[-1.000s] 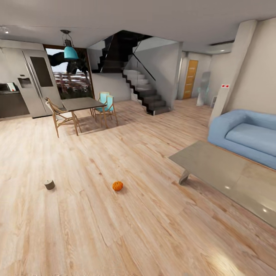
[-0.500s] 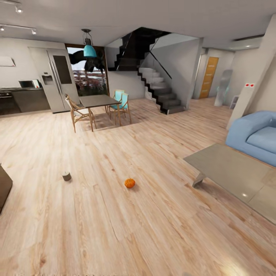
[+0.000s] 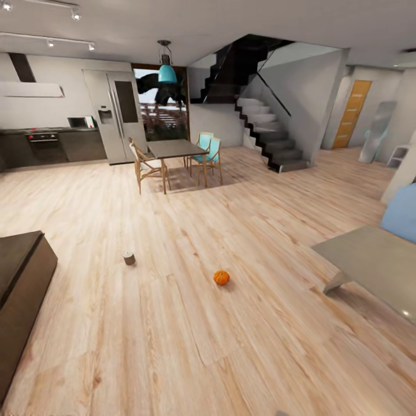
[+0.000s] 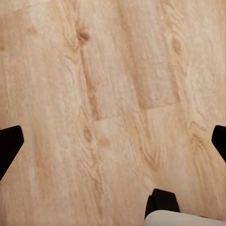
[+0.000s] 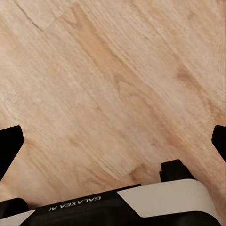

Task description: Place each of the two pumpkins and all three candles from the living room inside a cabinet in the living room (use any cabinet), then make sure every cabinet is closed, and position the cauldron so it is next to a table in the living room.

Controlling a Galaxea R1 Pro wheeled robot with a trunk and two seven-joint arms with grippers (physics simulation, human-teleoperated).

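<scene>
**Pumpkin and candle on open floor**

Head view: a pumpkin [image 3: 221, 277] lies on the wooden floor [image 3: 173, 346], a candle [image 3: 129, 258] well apart toward the cabinet [image 3: 20, 289].

Left wrist view: left end effector [image 4: 113, 141] spread wide, empty.

Right wrist view: right end effector [image 5: 113, 141] likewise.

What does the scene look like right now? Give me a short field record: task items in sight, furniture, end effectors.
pumpkin: one, on the wooden floor, mid-room
candle: one, upright on the floor, left of the pumpkin and apart from it
cabinet: dark brown unit at the head view's left edge, visible fronts closed
low table: grey, right side, next to the blue sofa
left end effector: open, empty, over bare floor
right end effector: open, empty, over bare floor
</scene>
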